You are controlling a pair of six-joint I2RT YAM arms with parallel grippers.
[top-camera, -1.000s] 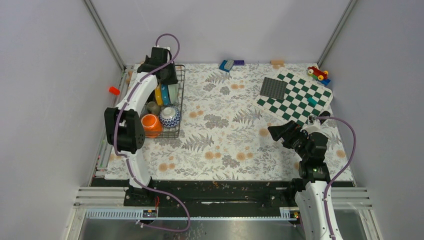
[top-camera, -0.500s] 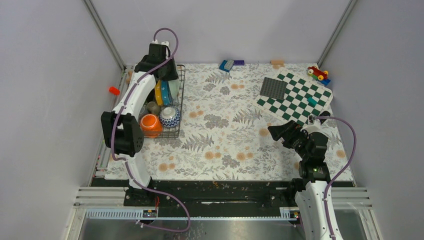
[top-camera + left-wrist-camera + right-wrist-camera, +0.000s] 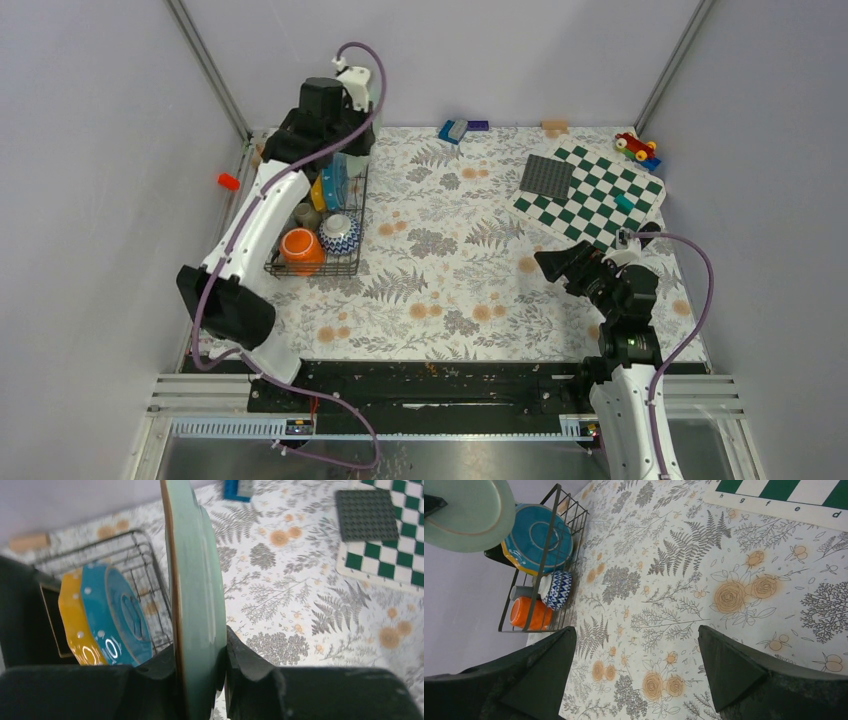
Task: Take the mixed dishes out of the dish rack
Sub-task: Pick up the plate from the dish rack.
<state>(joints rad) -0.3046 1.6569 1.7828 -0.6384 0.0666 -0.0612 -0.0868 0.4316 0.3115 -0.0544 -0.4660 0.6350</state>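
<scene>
My left gripper (image 3: 338, 152) is shut on the rim of a pale green plate (image 3: 195, 580) and holds it on edge above the far end of the dish rack (image 3: 352, 258). The plate also shows in the right wrist view (image 3: 466, 512), clear of the wire. A blue white-dotted plate (image 3: 117, 612) and a yellow plate (image 3: 75, 625) stand in the rack, with a black square plate (image 3: 50, 617) behind them. An orange mug (image 3: 300, 245), a patterned bowl (image 3: 340, 233) and a grey cup (image 3: 307, 214) sit at the near end. My right gripper (image 3: 562, 264) is open and empty at the right.
A green-white chequered board (image 3: 600, 200) with a dark studded square (image 3: 548, 177) lies far right. A toy (image 3: 635, 146), a blue block (image 3: 453, 129) and a wooden block (image 3: 554, 125) lie along the back edge. A red piece (image 3: 229, 181) lies left of the rack.
My left arm has risen and swung slightly right, lifting the pale green plate up out of the rack. The right arm has not moved.
</scene>
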